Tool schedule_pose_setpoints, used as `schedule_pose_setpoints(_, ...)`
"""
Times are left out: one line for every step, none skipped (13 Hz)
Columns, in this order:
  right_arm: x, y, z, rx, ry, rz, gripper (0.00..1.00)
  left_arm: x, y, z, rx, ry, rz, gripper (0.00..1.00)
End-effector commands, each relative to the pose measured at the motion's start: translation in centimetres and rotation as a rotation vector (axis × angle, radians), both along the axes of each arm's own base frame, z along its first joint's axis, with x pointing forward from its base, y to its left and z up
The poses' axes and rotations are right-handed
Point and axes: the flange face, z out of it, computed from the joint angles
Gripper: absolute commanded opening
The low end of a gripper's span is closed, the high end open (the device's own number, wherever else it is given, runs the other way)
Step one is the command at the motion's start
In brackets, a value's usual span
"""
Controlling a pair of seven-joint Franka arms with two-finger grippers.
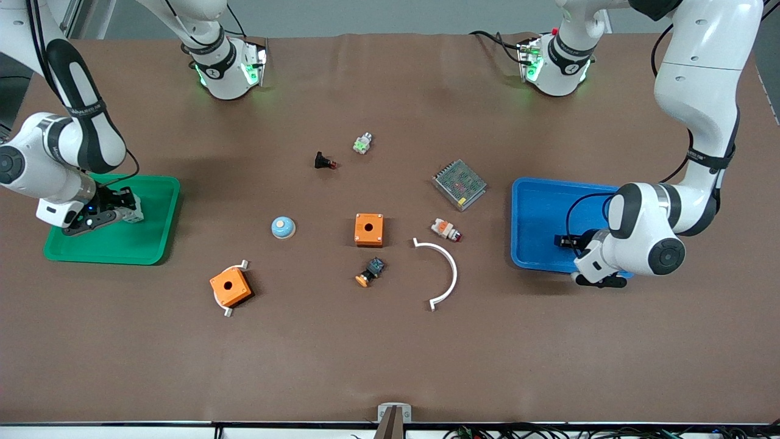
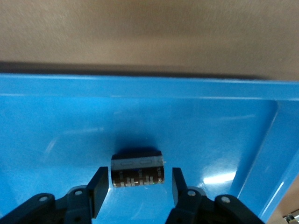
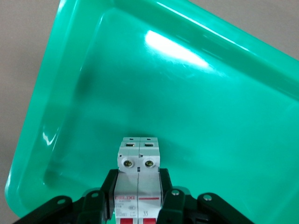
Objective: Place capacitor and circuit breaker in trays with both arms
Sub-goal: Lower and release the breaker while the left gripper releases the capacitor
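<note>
Nearest the front camera lies a white curved strip (image 1: 443,272), with an orange box (image 1: 231,286) toward the right arm's end and a black-and-blue push button (image 1: 370,272) with an orange cap between them.

Task status: both parts are at their trays. The left gripper (image 2: 136,189) is low inside the blue tray (image 1: 536,213); its fingers (image 2: 98,189) stand apart on either side of the capacitor (image 2: 137,170) with a gap visible on each side, so the part appears released and resting on the tray floor. The right gripper (image 3: 138,196) is over the green tray (image 1: 152,207) and is clamped on the circuit breaker (image 3: 138,175), both pads pressed to its sides. Whether the breaker touches the tray floor cannot be told. Judged remaining: release of the breaker and withdrawal of both arms.

Materials: the capacitor is a short dark barrel with a grey band and pale markings. The circuit breaker is a white moulded two-pole block with two brass screw heads and red lettering. Both trays are glossy plastic with rounded raised rims, showing glare. The table covering (image 1: 390,366) is matte brown.
</note>
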Motion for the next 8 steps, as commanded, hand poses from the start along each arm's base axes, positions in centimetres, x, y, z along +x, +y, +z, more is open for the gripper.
schedule_pose_setpoints(1.0,0.6,0.6,-0.01,-0.006,0.025,0.15,1.2,-0.4,2.4,-0.003,-0.041,-0.002,0.71)
schedule_pose_setpoints(1.5,1.1,0.6,-0.009,-0.009,0.028,0.15,1.6,-0.5,3.4,-0.001,-0.057,0.003,0.76)
schedule_pose_setpoints(2.2,2.1,0.6,-0.011,-0.012,0.045,0.17,1.9,-0.5,4.5,0.001,-0.075,0.01,0.82)
schedule_pose_setpoints(2.5,2.2,0.8,-0.013,-0.015,0.048,0.32,2.1,-1.0,6.1,0.004,-0.1,0.014,0.89)
schedule_pose_setpoints(2.6,2.2,0.8,-0.009,-0.005,0.046,0.78,2.4,-1.3,7.7,0.012,-0.125,0.028,0.94)
schedule_pose_setpoints(2.8,2.0,1.1,-0.006,0.0,0.04,1.0,2.6,-1.3,9.6,0.015,-0.155,0.033,0.98)
schedule_pose_setpoints(3.3,2.0,1.8,-0.005,0.014,0.04,1.0,3.0,-1.2,11.9,0.015,-0.194,0.037,1.0)
schedule_pose_setpoints(3.8,1.9,3.0,-0.001,0.049,0.034,1.0,3.2,-1.0,14.1,0.017,-0.229,0.043,1.0)
